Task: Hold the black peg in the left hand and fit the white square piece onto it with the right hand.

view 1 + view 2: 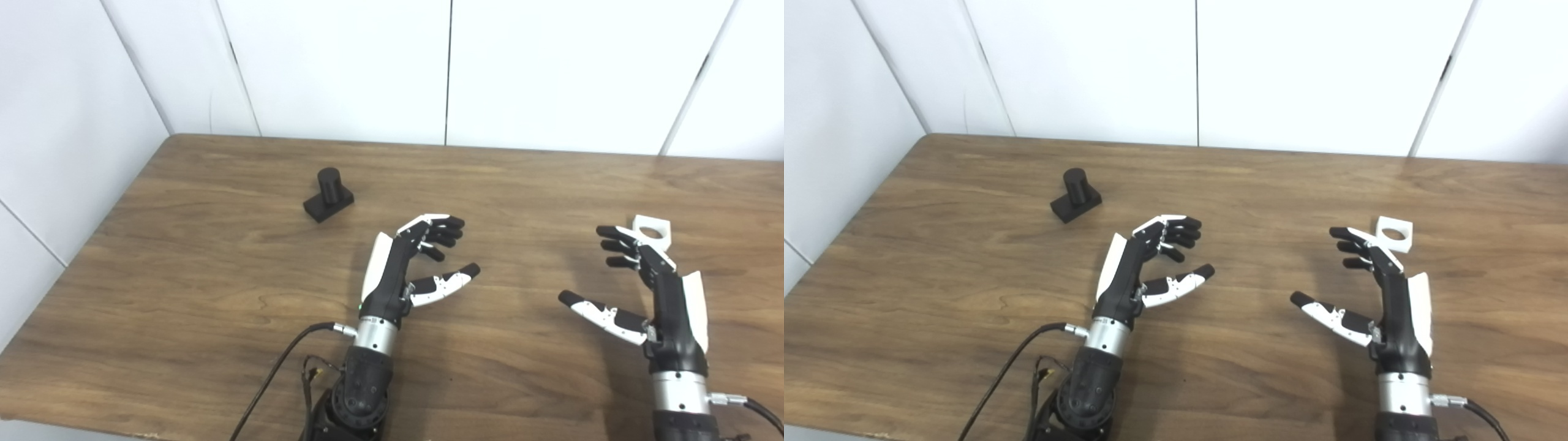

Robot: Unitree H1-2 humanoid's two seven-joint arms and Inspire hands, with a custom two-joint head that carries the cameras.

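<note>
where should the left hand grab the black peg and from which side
Probably by the flat rectangular base of the black peg, leaving the upright cylinder free for the white square piece. The peg stands on the table beyond and left of the open left hand, so come round from the near left side, fingers pinching across the base's long sides.

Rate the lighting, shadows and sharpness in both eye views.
Left eye view: even light, soft shadows beside the left hand and right hand; the black peg is slightly soft. Right eye view: the same, mild sheen on the table; the white square piece is readable.
</note>
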